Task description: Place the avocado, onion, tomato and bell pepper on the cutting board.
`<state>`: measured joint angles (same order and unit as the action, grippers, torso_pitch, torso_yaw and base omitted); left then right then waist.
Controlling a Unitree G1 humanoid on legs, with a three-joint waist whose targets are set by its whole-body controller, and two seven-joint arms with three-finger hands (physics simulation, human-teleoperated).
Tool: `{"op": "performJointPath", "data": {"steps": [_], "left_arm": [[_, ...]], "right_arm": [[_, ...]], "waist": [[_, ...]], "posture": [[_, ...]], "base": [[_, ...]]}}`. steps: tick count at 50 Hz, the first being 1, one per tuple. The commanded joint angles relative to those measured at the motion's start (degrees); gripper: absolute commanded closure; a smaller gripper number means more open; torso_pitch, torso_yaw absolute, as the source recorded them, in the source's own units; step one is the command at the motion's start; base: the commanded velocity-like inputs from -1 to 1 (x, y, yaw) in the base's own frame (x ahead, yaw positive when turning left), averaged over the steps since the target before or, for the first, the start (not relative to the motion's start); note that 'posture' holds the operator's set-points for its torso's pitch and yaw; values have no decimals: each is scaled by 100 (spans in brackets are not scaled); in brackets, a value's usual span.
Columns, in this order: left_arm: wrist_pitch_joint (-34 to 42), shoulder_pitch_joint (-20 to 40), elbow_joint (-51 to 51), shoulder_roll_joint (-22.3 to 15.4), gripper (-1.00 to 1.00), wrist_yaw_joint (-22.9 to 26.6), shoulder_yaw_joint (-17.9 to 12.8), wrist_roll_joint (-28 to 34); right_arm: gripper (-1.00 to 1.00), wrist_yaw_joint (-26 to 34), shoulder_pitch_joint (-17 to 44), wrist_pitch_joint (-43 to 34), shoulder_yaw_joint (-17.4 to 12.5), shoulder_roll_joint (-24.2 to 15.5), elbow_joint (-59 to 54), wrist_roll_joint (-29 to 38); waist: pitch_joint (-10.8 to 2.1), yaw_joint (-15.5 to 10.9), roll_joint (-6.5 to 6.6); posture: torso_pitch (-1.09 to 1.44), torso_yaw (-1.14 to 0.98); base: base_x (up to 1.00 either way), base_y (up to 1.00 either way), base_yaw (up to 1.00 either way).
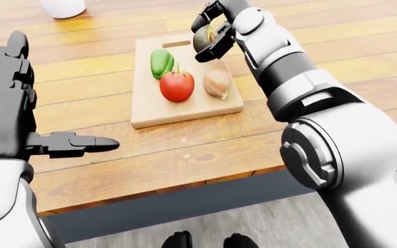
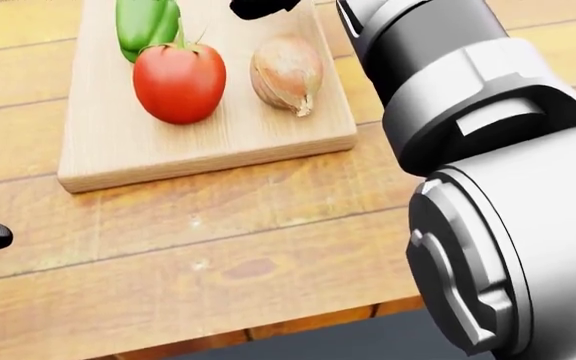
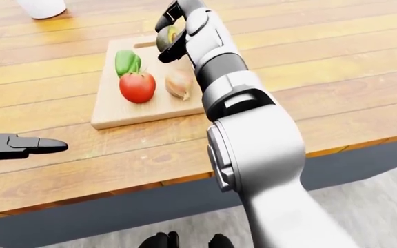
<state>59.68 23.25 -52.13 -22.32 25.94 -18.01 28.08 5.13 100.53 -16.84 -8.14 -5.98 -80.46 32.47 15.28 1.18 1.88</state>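
Observation:
A wooden cutting board (image 1: 150, 111) lies on the wooden table. On it sit a green bell pepper (image 1: 160, 62), a red tomato (image 1: 177, 86) and a brown onion (image 1: 217, 82). My right hand (image 1: 209, 33) is shut on the dark green avocado (image 1: 203, 37) and holds it over the board's top right part, above the onion. My left hand (image 1: 19, 119) is open and empty over the table at the left of the left-eye view, well clear of the board.
A white container (image 1: 63, 8) stands on the table at the top left. The table's near edge (image 1: 171, 188) runs along the bottom, with grey floor below. My right arm (image 1: 336, 139) fills the right side of the views.

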Motion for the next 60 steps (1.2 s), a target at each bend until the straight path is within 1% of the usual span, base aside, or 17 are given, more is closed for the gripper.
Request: {"op": "performJointPath", "data": {"steps": [1,4,6,13,20,24,33,36,37,38,40,41,42,47,48,50,60], "left_arm": [[-146,83,-137,-74,-100,-63,-68,54],[-153,68,-143,-60,-100,-66,-82,46],[-167,56,-149,-53,-100,-66,-88,39],[-121,8,-225,-85,-100,-19,-138,39],[-103,37,-211,-115,-100,-9,-173,21],[-142,87,-127,-104,-100,-70,-116,25],[-141,48,-161,-115,-100,-68,-142,22],[-103,46,-202,-133,-100,-42,-153,25],[-102,46,-205,-132,-100,-39,-156,24],[-95,46,-209,-136,-100,-38,-155,29],[-92,51,-208,-143,-100,-35,-155,33],[-87,58,-211,-142,-100,-33,-158,31],[-82,53,-214,-150,-100,-27,-154,37],[-67,72,-211,-145,-100,-35,-121,56],[-71,78,-204,-146,-100,-40,-108,63],[-69,87,-197,-145,-100,-39,-108,67],[-5,252,-122,-200,-100,-33,-56,82]], "right_arm": [[50,-79,304,178,-5,-42,301,-64],[44,-68,320,171,-9,-13,302,-119],[36,-62,322,175,-1,11,301,-140],[18,-8,315,164,14,45,302,-198],[11,32,288,175,37,70,301,-217],[4,44,309,169,35,75,303,-227],[-12,147,278,184,61,101,306,-229],[-34,133,272,173,67,91,305,-217],[-34,129,273,175,63,91,306,-220],[-43,143,267,174,79,89,305,-204],[-51,140,258,177,70,83,306,-210],[-52,130,257,173,74,81,306,-203],[-61,143,258,175,68,79,307,-210],[-77,144,260,170,72,77,308,-204],[-89,137,272,164,67,72,309,-208],[-98,130,281,162,66,68,309,-210],[-100,90,395,153,26,-38,316,-253]], "waist": [[-241,3,33],[-243,4,35],[-245,4,36],[-249,7,38],[-253,6,48],[-252,6,51],[-257,16,57],[-260,18,58],[-256,17,59],[-252,16,60],[-250,15,63],[-252,14,64],[-254,13,64],[-273,11,58],[-277,10,57],[-283,9,57],[-273,6,54]], "posture": [[34,0],[34,0],[34,0],[34,0],[34,0],[34,0],[34,0],[34,0],[34,0],[34,0],[34,0],[34,0],[34,0],[34,0],[34,0],[34,0],[34,0]], "base": [[0,0,0],[0,0,0],[0,0,0],[0,0,0],[0,0,0],[0,0,0],[0,0,0],[0,0,0],[0,0,0],[0,0,0],[0,0,0],[0,0,0],[0,0,0],[0,0,0],[0,0,0],[0,0,0],[0,0,0]]}}
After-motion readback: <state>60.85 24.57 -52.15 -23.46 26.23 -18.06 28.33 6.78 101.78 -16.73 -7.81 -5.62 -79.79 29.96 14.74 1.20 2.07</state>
